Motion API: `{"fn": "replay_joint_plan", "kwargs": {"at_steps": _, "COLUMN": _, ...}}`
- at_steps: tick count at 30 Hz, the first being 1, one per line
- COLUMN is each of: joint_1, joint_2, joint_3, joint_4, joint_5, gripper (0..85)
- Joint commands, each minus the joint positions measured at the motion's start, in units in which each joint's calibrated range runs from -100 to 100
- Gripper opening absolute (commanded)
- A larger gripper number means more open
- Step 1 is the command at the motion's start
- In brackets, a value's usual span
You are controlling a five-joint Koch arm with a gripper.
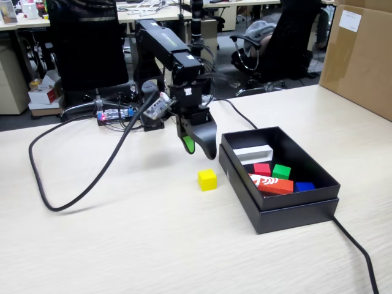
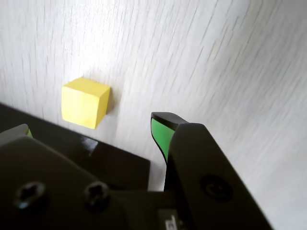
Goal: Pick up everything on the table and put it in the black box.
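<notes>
Fixed view: the gripper (image 1: 198, 149) hung empty above the desk (image 1: 122, 245), its jaws parted but only narrowly as far as this angle showed, with the yellow cube (image 1: 207, 179) lying on the desk just at its 5 o'clock. The black box (image 1: 318, 205) stood just beside the cube at 3 o'clock, and already held the red cube (image 1: 262, 169) and the green cube (image 1: 282, 171), along with a white block (image 1: 253, 154), a longer red block with white marks (image 1: 271, 184) and a blue piece (image 1: 304, 186). The likely trouble, as I judged it, was the offset: a straight descent could land a fingertip on the cube's top or edge and knock it towards the box wall, where a jaw would have little room to reach round it. The thick black cable (image 1: 73, 190) looped across the desk at 9 o'clock and could drag on the arm. The far jaw lay partly behind the near one, so the true gap was hard to read.

Wrist view: the yellow cube (image 2: 85, 102) sat at 10 o'clock of the green-padded fingertip (image 2: 160, 134), in the gap between the jaws and a little ahead of them. The second jaw was cut off at the left edge, a large part of it showing. The gripper body hid the lower desk (image 2: 216, 57), and the box's edge showed below the cube, but the height above the cube could not be made out.
</notes>
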Motion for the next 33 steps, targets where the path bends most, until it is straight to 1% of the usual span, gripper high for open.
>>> {"fn": "replay_joint_plan", "kwargs": {"at_steps": 1, "joint_1": -0.59, "joint_2": -1.33, "joint_3": 0.02, "joint_4": 6.59, "joint_5": 0.24, "gripper": 49.2}}
{"fn": "replay_joint_plan", "kwargs": {"at_steps": 6, "joint_1": -0.39, "joint_2": 2.00, "joint_3": -0.25, "joint_4": 9.70, "joint_5": 0.54, "gripper": 48.9}}
{"fn": "replay_joint_plan", "kwargs": {"at_steps": 18, "joint_1": 0.78, "joint_2": 10.61, "joint_3": 5.64, "joint_4": 12.46, "joint_5": 2.20, "gripper": 47.5}}
{"fn": "replay_joint_plan", "kwargs": {"at_steps": 33, "joint_1": 0.24, "joint_2": 14.85, "joint_3": 5.82, "joint_4": 14.88, "joint_5": 2.15, "gripper": 47.2}}
